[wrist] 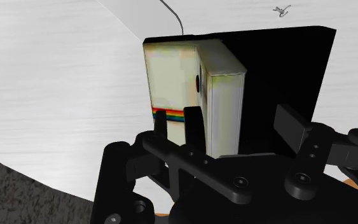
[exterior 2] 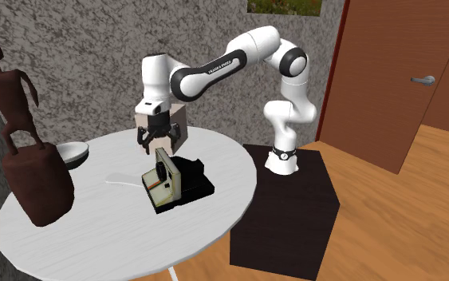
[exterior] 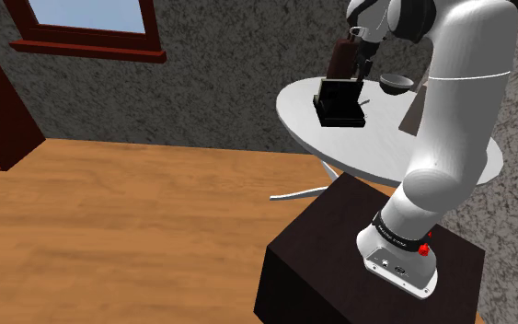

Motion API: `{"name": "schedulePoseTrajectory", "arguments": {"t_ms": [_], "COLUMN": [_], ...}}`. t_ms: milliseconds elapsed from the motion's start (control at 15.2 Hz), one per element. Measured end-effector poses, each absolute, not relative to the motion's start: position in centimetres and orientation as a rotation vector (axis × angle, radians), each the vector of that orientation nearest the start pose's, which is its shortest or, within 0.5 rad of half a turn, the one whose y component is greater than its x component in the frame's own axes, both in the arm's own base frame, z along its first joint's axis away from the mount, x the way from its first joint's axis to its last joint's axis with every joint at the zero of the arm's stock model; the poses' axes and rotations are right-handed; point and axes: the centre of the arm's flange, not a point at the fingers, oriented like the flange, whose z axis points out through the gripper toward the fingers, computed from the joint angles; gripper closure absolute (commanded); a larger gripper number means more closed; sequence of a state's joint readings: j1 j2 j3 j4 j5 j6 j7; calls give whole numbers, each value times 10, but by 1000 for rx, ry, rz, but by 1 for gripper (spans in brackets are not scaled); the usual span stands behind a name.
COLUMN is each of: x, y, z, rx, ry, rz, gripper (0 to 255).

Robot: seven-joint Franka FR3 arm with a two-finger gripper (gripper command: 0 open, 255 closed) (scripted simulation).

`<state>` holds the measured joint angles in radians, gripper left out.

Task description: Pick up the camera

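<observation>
- Gripper point(exterior 2: 160, 140) hangs fingers-down at centre-left of the second exterior view. Its jaws are spread wide and hold nothing. In the wrist view, one black finger point(wrist: 292, 125) stands well apart from its partner.
- Camera point(exterior 2: 167, 180) is a boxy instant type with a cream front, a rainbow stripe and a flat black base. It sits just beneath the gripper, near the middle of the second exterior view. In the wrist view its upright cream block rises into the gap between the fingers, with no contact that I can make out.
- Step in hand, as I judge it, is the last of the approach, with the gripper lined up over the camera's upright part. Neither grasp nor lift is done yet.
- Next move calls for a short descent until the fingers bracket the upright block. The jaws then close across its narrow sides before a straight lift. A hold taken too high could tip the camera on its base.
- Table point(exterior 2: 95, 235), round and white, carries the camera.
- Brown figure statue point(exterior 2: 35, 187) stands at the frame's left, with a pale bowl point(exterior 2: 72, 152) just behind it. Both are well apart from the camera.
- Stand point(exterior 2: 294, 211), a dark box, sits at lower right.
</observation>
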<state>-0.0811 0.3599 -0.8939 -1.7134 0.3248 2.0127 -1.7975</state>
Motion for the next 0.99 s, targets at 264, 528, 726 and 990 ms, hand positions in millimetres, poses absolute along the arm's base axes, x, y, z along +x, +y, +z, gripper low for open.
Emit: {"name": "schedulePoseTrajectory", "arguments": {"t_ms": [264,528,726,990], "x": [417,416,416,417], "y": [-484,-484,-484,-484], "z": [429,426,426,426], "rx": [-3003,-3005,-3006,-3005], "ry": [-1161,-1161,-1161,-1161], "rz": [-60,-62,-62,-62], "gripper": [0,255,255,255]}}
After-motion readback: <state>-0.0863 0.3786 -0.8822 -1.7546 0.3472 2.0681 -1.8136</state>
